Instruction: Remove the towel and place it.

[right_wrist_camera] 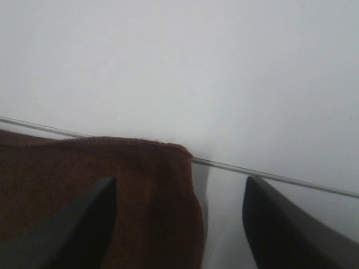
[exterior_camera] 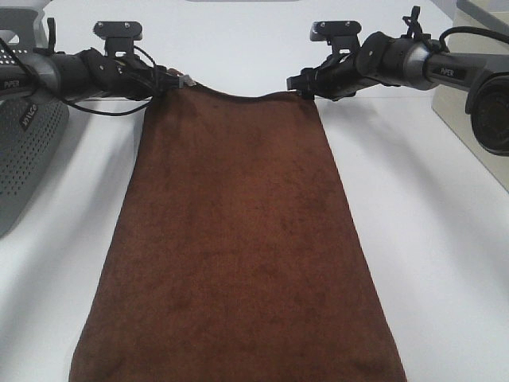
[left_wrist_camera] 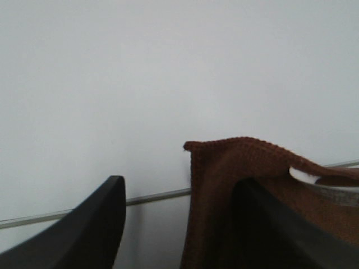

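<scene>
My left claw (exterior_camera: 176, 81) and right claw (exterior_camera: 300, 83) both stand parted at the far corners of the towel (exterior_camera: 238, 247), gripping nothing; the brown cloth lies flat and lengthwise on the white table (exterior_camera: 429, 239) between them

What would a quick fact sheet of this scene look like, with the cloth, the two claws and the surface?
Cloth: a long dark brown towel, spread flat, running from the far end toward the camera.
Tag: small white tag at the corner by the left claw.
Left gripper: at the towel's far left corner, jaws apart, one finger against the cloth.
Right gripper: at the far right corner, jaws apart, corner lying between them.
Surface: white table.
Nearby: grey perforated object at the left edge.
</scene>
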Action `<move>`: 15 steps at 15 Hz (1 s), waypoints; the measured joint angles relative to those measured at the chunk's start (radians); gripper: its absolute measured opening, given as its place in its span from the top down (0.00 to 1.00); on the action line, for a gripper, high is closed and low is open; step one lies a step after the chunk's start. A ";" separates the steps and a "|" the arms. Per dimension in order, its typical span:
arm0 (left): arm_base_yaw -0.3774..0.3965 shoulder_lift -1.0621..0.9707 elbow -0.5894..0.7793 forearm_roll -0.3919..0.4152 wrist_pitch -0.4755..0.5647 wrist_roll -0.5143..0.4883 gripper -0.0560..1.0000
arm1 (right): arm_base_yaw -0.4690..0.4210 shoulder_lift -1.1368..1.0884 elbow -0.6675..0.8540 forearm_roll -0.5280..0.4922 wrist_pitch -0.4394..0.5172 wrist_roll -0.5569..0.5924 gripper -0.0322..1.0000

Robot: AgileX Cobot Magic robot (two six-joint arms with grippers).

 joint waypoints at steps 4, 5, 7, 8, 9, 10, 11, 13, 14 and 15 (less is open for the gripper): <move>0.000 0.000 0.000 0.000 -0.004 -0.017 0.43 | -0.001 0.000 0.000 0.002 0.000 0.000 0.30; 0.000 0.000 0.000 -0.004 0.010 -0.022 0.43 | -0.001 0.000 0.000 0.002 0.000 0.000 0.30; 0.000 0.000 0.000 -0.010 0.046 -0.043 0.43 | -0.001 0.000 0.000 0.002 0.003 0.000 0.30; 0.000 0.000 0.000 -0.026 0.069 -0.056 0.43 | -0.001 0.000 0.000 0.002 0.011 0.000 0.30; 0.000 0.000 0.000 -0.033 0.083 -0.071 0.43 | -0.001 0.000 0.000 0.003 0.022 0.000 0.30; 0.000 0.000 0.000 -0.038 0.093 -0.086 0.43 | -0.001 0.000 0.000 0.003 0.031 0.000 0.30; 0.000 0.000 0.000 -0.043 0.093 -0.100 0.43 | -0.001 0.000 0.000 0.003 0.047 0.000 0.30; 0.000 0.000 0.000 -0.046 0.058 -0.138 0.43 | -0.001 0.000 0.000 0.003 0.055 0.000 0.30; 0.000 0.000 0.000 -0.048 0.043 -0.151 0.43 | -0.001 0.000 0.000 0.003 0.062 0.000 0.30; 0.000 -0.002 0.000 -0.052 0.008 -0.186 0.43 | -0.001 0.000 0.000 0.003 0.077 0.000 0.30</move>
